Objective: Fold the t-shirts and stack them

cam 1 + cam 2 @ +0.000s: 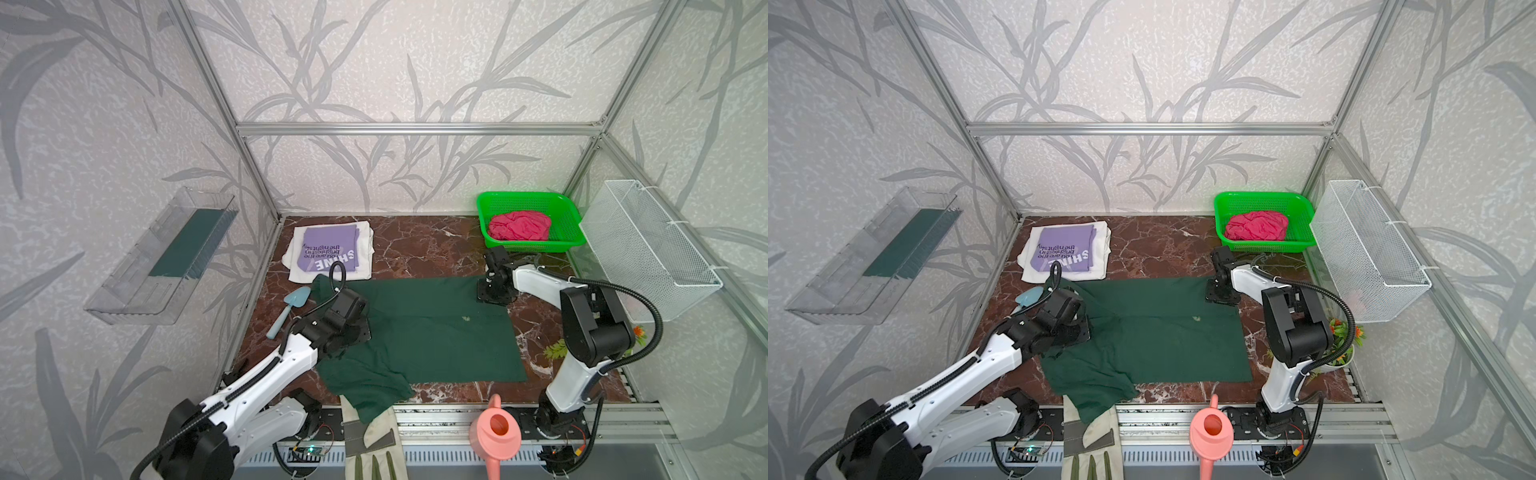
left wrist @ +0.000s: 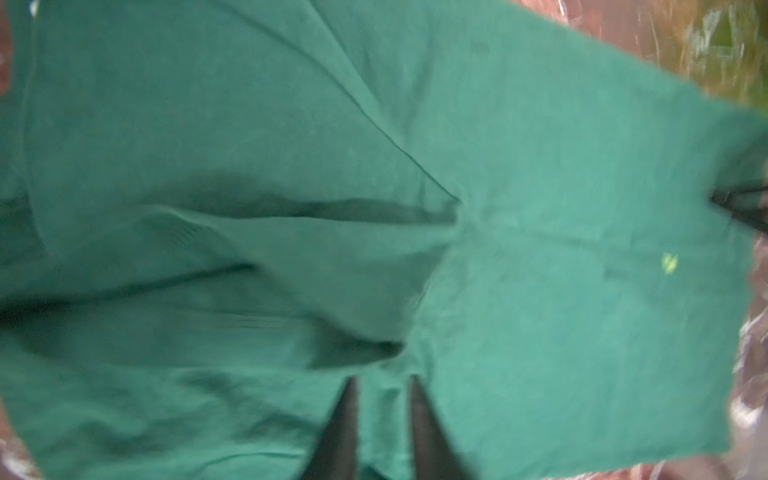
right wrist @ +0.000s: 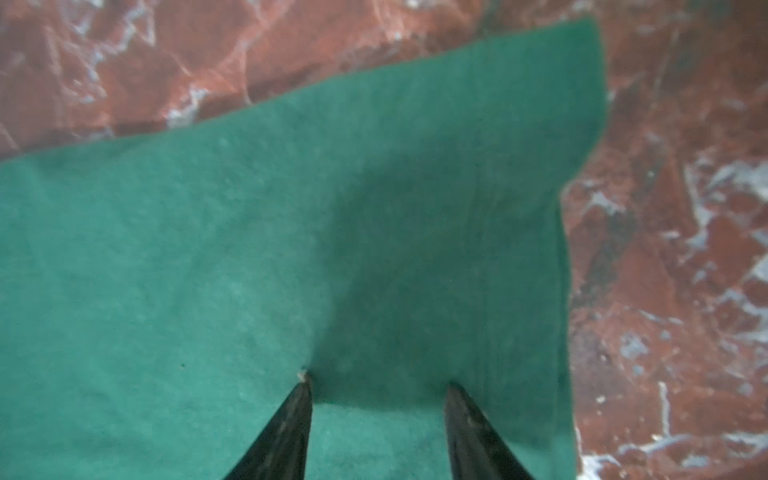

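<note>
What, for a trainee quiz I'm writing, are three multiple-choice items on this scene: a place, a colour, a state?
1. Where is the crumpled pink-red t-shirt? A in the bright green plastic basket; B in the white wire basket; C on the clear wall shelf.
2. What colour is the plastic watering can at the front edge? A blue; B salmon pink; C yellow.
3. How does the dark green cotton t-shirt lie? A folded into a small square; B spread on the red marble-patterned table, one end rumpled; C hung on the wall.
1 A: it sits inside the green mesh walls. 2 B: its body is pink. 3 B: both top views show it mostly flat.
</note>
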Controlling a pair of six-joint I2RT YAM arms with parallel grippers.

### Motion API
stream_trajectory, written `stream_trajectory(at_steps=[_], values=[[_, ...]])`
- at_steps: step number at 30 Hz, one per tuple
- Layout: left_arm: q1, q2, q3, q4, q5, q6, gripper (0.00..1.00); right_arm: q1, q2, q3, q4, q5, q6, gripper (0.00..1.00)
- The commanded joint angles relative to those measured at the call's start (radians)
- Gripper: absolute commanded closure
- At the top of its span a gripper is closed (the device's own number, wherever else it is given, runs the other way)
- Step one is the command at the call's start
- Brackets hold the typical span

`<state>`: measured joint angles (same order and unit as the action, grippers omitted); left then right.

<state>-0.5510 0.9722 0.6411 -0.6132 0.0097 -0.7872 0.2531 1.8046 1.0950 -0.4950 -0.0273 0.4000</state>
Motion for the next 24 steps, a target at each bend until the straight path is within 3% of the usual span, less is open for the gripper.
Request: stream_trajectory(at_steps=[1, 3, 5, 8, 12, 17, 24], values=[[-0.001, -0.088, 0.003, 0.029, -0.088, 0.031, 0.59, -0.005, 0.028, 0.028, -0.003, -0.015, 0.004, 0.47], [0.011, -0.133, 0.031, 0.029, -0.191, 0.083, 0.48, -0.006, 0.03, 0.033, -0.004, -0.013, 0.002, 0.47], [0.088, -0.118, 0.068, 0.043, -0.24, 0.122, 0.44, -0.006, 0.032, 0.04, -0.008, -0.008, 0.0, 0.47], [0.316, 0.026, 0.126, 0.087, -0.113, 0.142, 0.42, -0.007, 0.036, 0.056, -0.018, -0.005, -0.007, 0.47], [0.471, 0.299, 0.247, 0.13, -0.044, 0.196, 0.41, -0.007, 0.045, 0.09, -0.044, 0.0, -0.023, 0.47], [0.555, 0.563, 0.433, 0.119, -0.035, 0.221, 0.4, -0.012, 0.056, 0.112, -0.057, 0.007, -0.041, 0.47], [0.599, 0.719, 0.51, 0.133, -0.025, 0.228, 0.45, -0.015, 0.076, 0.121, -0.051, -0.002, -0.05, 0.47]])
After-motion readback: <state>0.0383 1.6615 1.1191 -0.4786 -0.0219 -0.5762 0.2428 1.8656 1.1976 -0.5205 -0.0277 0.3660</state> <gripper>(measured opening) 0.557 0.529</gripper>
